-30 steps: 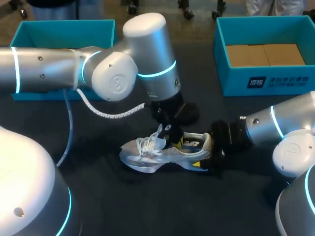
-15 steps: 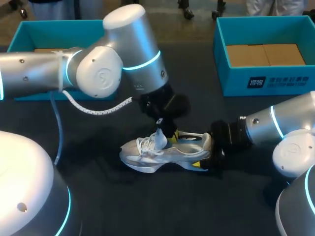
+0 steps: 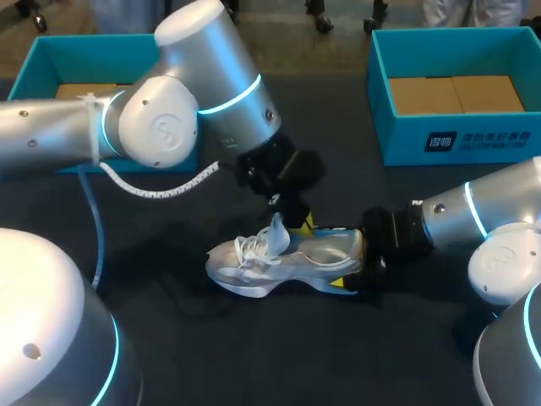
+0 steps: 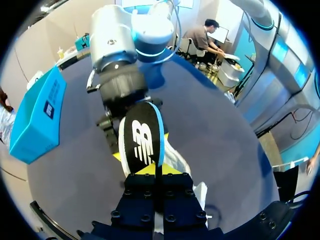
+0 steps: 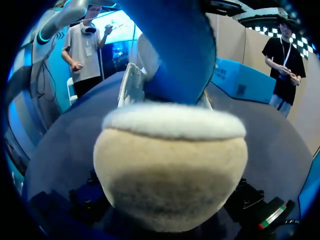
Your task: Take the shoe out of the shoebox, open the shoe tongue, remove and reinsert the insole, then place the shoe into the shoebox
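- My left arm [image 3: 169, 118] is reaching in from the left and bending down. Its claw [image 3: 296, 218] is hanging just above the middle of the sneaker [image 3: 270, 262].
- That claw is squeezing tight on one end of the black insole [image 4: 142, 137]. The insole is sticking out over the sneaker toward its heel.
- My right arm [image 3: 473, 220] is lying low behind the sneaker's heel. Its claw [image 3: 362, 254] is pinching the heel from both sides.
- The sneaker is standing on its sole on the dark table [image 3: 254, 355], outside the boxes.
- I am counting two arms, one sneaker, one insole and two blue shoeboxes. One shoebox [image 3: 34, 59] is sitting well behind the sneaker to the left. The other shoebox [image 3: 473, 139] is sitting well behind it to the right.
- A second ago the left claw was down inside the sneaker's opening. Now it is sitting higher and farther back, and the insole is coming out with it.
- The inside of the sneaker is now showing grey.
- The sneaker and the right arm are staying where they were.
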Tool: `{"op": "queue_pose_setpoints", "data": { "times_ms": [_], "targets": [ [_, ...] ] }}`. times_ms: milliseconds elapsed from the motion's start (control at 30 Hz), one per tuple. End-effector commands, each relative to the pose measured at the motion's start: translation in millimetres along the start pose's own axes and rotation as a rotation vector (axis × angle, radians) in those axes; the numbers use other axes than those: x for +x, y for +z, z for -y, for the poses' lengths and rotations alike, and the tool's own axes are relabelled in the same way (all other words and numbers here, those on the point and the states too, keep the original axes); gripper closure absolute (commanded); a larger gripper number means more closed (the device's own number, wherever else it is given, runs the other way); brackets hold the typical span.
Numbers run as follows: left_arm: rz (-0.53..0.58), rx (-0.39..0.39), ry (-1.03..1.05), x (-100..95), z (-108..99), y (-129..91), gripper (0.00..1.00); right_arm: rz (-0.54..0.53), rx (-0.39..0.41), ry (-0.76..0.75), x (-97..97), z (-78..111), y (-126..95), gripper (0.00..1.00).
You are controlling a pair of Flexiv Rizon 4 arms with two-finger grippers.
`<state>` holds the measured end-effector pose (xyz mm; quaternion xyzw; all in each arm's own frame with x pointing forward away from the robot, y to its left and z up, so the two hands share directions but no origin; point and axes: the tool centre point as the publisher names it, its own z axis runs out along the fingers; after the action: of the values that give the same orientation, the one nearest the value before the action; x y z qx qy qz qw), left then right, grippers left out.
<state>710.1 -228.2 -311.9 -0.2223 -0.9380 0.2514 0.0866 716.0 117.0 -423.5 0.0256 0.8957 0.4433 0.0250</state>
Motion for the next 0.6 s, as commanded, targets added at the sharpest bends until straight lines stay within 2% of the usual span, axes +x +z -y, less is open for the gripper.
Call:
{"op": "queue_pose_setpoints", "data": {
  "times_ms": [33,333,367,400,500,600],
  "targets": [
    [-0.007,0.006,0.010,-4.0,11,5,1.00,0.001,0.004,0.000,1.8,0.0,2,1.00],
    [0.043,0.005,0.074,-4.6,20,10,1.00,0.001,0.004,0.000,1.8,0.0,2,1.00],
    [0.063,-0.007,0.084,-3.5,20,10,0.75,0.001,0.004,0.000,1.8,0.0,2,1.00],
    [0.072,-0.004,0.098,-2.4,20,10,0.69,0.001,0.004,0.000,1.8,0.0,2,1.00],
    [0.114,-0.024,0.118,2.0,18,11,0.55,0.001,0.004,0.000,1.8,0.0,2,1.00],
    [0.145,-0.035,0.125,6.5,16,10,0.56,0.001,0.004,0.000,1.8,0.0,2,1.00]
  ]
}}
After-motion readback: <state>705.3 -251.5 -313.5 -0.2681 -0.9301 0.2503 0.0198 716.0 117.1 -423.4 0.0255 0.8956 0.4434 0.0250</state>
